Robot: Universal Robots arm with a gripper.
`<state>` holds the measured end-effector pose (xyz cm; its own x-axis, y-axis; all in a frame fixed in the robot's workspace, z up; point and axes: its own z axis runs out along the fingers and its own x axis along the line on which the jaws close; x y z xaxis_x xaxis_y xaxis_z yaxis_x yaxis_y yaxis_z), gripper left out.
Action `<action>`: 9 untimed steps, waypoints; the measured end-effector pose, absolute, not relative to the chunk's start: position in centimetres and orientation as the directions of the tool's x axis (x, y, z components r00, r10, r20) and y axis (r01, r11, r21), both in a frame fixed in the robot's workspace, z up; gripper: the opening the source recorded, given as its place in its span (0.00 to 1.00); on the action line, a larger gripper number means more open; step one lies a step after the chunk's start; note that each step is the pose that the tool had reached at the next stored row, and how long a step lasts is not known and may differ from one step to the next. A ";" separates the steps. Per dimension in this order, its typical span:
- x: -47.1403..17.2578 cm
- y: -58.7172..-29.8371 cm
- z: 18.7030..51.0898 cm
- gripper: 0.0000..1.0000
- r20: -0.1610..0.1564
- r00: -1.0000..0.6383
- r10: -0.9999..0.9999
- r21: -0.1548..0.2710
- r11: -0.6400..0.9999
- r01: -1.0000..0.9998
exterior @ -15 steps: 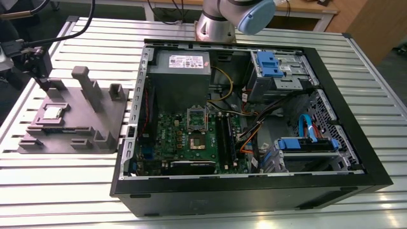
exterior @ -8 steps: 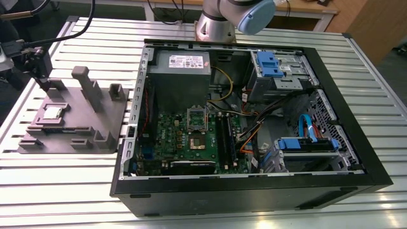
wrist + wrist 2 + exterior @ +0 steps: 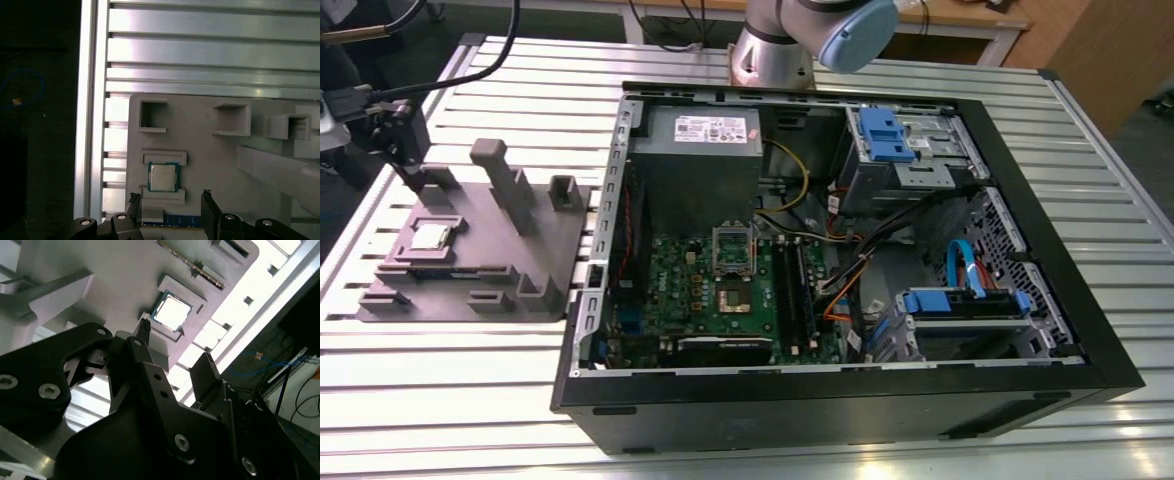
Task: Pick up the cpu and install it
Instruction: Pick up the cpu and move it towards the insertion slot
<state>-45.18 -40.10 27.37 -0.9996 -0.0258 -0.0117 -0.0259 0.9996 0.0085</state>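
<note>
The cpu [image 3: 427, 237] is a small square chip with a silvery top. It lies flat in a recess of the grey holder block [image 3: 480, 275] at the exterior view's left, beside the open computer case. My gripper [image 3: 411, 175] hangs above the block's far end, short of the chip and apart from it. In both wrist views the cpu [image 3: 171, 312] [image 3: 163, 177] lies just beyond the black fingertips [image 3: 145, 332] [image 3: 206, 195]. The gripper [image 3: 175, 347] [image 3: 170, 196] is open, with nothing between its fingers. Inside the case the motherboard's socket [image 3: 732, 288] lies bare, its silver bracket [image 3: 734, 243] raised.
The black case [image 3: 854, 400] lies on its side on the slatted aluminium table [image 3: 454, 400]. It holds a grey power supply [image 3: 698, 135], blue drive cages [image 3: 887, 135] and loose cables [image 3: 961, 265]. Posts [image 3: 500, 175] rise from the holder block. The arm's base [image 3: 774, 55] stands behind the case.
</note>
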 end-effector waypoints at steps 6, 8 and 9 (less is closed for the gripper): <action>-45.2 -40.1 26.3 0.59 -0.010 -0.999 -0.049 0.008 0.999 -0.049; -45.2 -40.1 25.9 0.59 -0.010 -0.999 -0.040 0.008 0.999 -0.040; -45.2 -40.1 25.8 0.59 -0.010 -0.999 -0.033 0.008 0.999 -0.033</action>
<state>-45.22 -40.11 25.77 -0.9994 -0.0328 -0.0095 -0.0329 0.9994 0.0084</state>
